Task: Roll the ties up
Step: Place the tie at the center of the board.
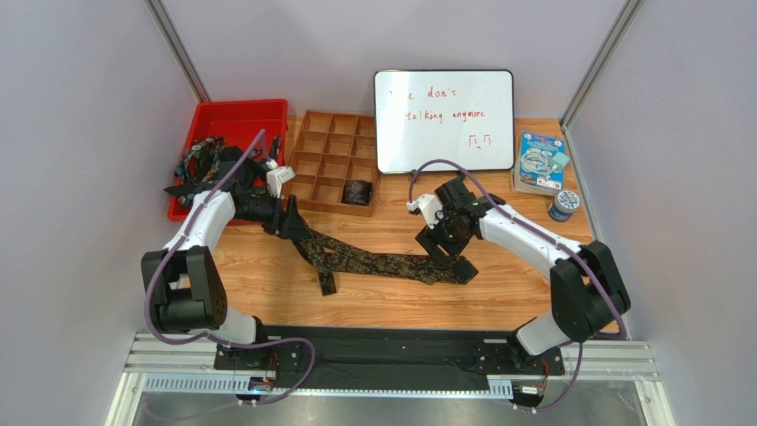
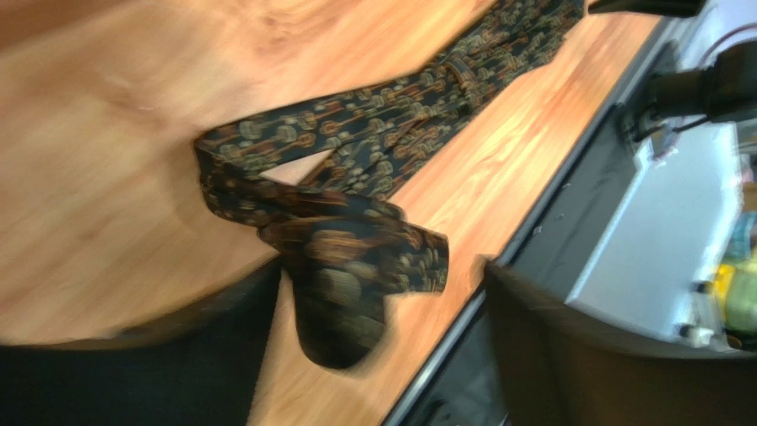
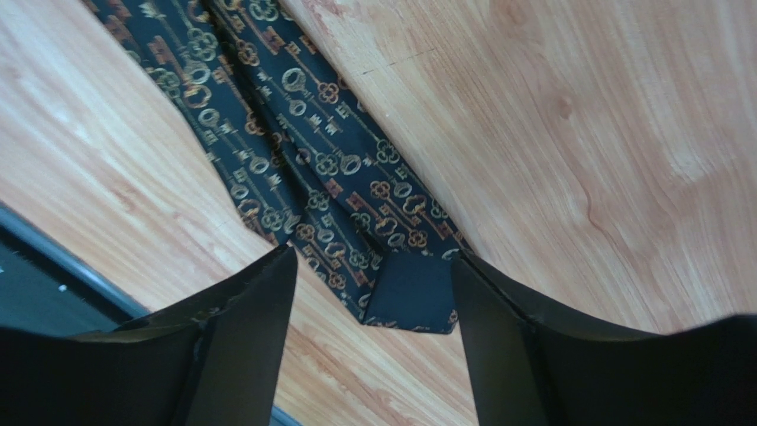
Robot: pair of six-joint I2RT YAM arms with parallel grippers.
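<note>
One tie (image 1: 391,264) lies stretched across the table (image 1: 266,293). It runs from the left end effector (image 1: 287,216) near the tray over to the right end effector (image 3: 373,257), with a short loose tail kinked toward the near edge. Both end effectors have their fingers apart. The right one hovers low with the tie's pointed tip resting on the wood between its fingers, unclamped. The left one straddles the other, bunched end without pinching it, though that view is blurred. To my eye the rolling has not begun, and the job now is to get a clean hold on the tip. I would bring the right fingers straight down so they close across the full width of the tip, not on one edge. Then I would turn the tip over on itself in tight, even wraps while the left side holds the length flat and lightly taut. The doubled, twisted stretch near the left end wants smoothing first, or the coil will likely come out lopsided. At the back left, a red bin (image 1: 233,111) holds a tangled heap of ties (image 1: 206,160). Beside it, a wooden tray (image 1: 330,158) of small compartments holds one finished coil (image 1: 358,192) in its near right-hand compartment, and I can see nothing else in it.
</note>
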